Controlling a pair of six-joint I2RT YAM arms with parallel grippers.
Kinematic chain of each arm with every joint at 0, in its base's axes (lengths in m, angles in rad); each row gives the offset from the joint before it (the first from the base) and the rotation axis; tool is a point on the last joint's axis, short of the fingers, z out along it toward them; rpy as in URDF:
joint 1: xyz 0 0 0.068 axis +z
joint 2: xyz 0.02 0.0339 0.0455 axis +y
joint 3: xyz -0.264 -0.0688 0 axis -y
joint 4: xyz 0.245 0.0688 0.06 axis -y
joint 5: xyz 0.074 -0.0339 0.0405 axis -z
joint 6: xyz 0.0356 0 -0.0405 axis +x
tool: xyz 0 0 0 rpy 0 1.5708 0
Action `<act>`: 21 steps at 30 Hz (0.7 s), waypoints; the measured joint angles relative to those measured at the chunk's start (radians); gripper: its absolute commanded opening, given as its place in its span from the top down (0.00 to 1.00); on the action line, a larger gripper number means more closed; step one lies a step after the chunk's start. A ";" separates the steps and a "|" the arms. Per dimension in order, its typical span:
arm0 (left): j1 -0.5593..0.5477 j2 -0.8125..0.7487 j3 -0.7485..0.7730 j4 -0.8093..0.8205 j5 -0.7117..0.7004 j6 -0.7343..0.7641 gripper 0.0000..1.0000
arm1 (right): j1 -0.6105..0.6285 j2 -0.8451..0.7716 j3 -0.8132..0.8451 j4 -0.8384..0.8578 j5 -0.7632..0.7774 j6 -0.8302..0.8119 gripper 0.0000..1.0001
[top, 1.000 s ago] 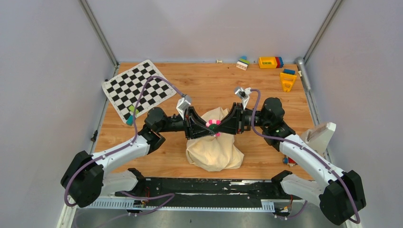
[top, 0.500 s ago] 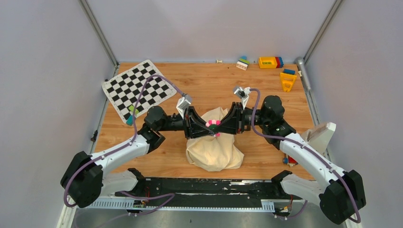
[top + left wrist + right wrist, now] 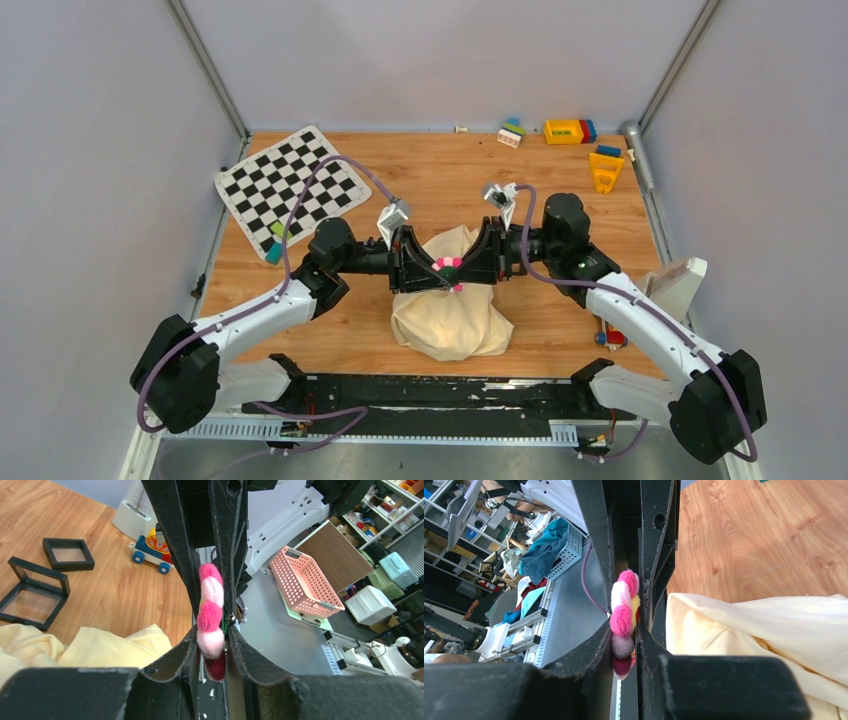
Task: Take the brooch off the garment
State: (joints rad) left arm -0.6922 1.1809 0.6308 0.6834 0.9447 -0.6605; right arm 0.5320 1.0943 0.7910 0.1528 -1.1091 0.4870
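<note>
At the bottom of the overhead view the two arm bases sit at the near edge of the table point(image 3: 440, 185), and both arms reach inward to meet at the middle of the frame. Just beyond the bases lies the garment point(image 3: 450, 322), a cream cloth bunched into a heap on the wood, well below the fingers. Above that heap is the brooch point(image 3: 449, 265), a small flower of pink and white tufts with a yellow centre. The left gripper point(image 3: 433, 268) comes at it from the left and the right gripper point(image 3: 466, 264) from the right, tip to tip. Each wrist view shows the flower edge-on, squeezed between black fingers. The left gripper's jaws are closed on its lower petals, and the right gripper's jaws are clamped on it likewise, with the cloth lying well below. The pin is clear of the cloth. In the left wrist view two black square frames point(image 3: 68, 554) and a small toy car point(image 3: 150, 550) lie on the wood at upper left. Farther back in the overhead view a checkerboard point(image 3: 288, 185) lies at upper left, and coloured toy blocks point(image 3: 564, 131) sit along the far edge at upper right
</note>
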 measured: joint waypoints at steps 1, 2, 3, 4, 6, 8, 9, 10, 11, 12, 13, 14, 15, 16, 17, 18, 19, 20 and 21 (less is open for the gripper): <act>0.000 0.002 0.001 -0.007 0.003 0.001 0.71 | 0.001 0.002 0.001 -0.009 0.000 -0.004 1.00; 0.000 0.004 0.001 -0.014 0.006 0.003 0.71 | 0.002 0.004 0.002 -0.021 0.000 -0.010 1.00; 0.000 0.006 0.001 -0.021 0.008 0.005 0.71 | 0.003 0.006 0.002 -0.029 0.000 -0.014 1.00; 0.000 0.008 0.001 -0.027 0.010 0.006 0.71 | 0.004 0.008 0.003 -0.039 0.001 -0.019 1.00; 0.000 0.014 0.007 -0.050 0.016 0.014 0.71 | 0.005 0.014 0.003 -0.053 0.002 -0.027 1.00; 0.000 0.020 0.021 -0.089 0.023 0.024 0.71 | 0.005 0.019 0.007 -0.073 0.003 -0.033 1.00; 0.000 0.023 0.028 -0.108 0.026 0.032 0.71 | 0.005 0.021 0.011 -0.086 0.005 -0.039 1.00; 0.000 0.024 0.038 -0.134 0.029 0.040 0.70 | 0.005 0.024 0.017 -0.098 0.005 -0.045 1.00; 0.000 0.024 0.044 -0.148 0.030 0.045 0.70 | 0.005 0.026 0.020 -0.106 0.007 -0.048 1.00; 0.000 0.025 0.051 -0.168 0.032 0.054 0.70 | 0.005 0.027 0.022 -0.111 0.008 -0.052 1.00; 0.000 0.025 0.056 -0.182 0.033 0.061 0.69 | 0.005 0.028 0.022 -0.113 0.008 -0.055 1.00; 0.000 0.025 0.060 -0.199 0.033 0.068 0.69 | 0.005 0.029 0.023 -0.116 0.010 -0.058 1.00; 0.000 0.025 0.063 -0.211 0.033 0.074 0.69 | 0.006 0.029 0.024 -0.120 0.013 -0.061 1.00; 0.000 0.025 0.064 -0.221 0.033 0.080 0.69 | 0.008 0.030 0.025 -0.124 0.018 -0.064 1.00; 0.000 0.025 0.065 -0.230 0.033 0.084 0.69 | 0.011 0.031 0.027 -0.130 0.024 -0.068 1.00; 0.000 0.025 0.066 -0.241 0.033 0.087 0.68 | 0.015 0.032 0.027 -0.131 0.033 -0.072 1.00; -0.003 0.026 0.066 -0.249 0.033 0.091 0.67 | 0.018 0.034 0.029 -0.132 0.038 -0.074 1.00; -0.005 0.027 0.067 -0.256 0.033 0.094 0.66 | 0.022 0.035 0.030 -0.132 0.046 -0.075 1.00; -0.008 0.027 0.067 -0.260 0.031 0.098 0.68 | 0.025 0.035 0.030 -0.131 0.053 -0.077 1.00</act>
State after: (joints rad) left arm -0.6998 1.2083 0.6975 0.4232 0.9760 -0.5629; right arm 0.5568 1.1290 0.8211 0.0216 -1.0561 0.4103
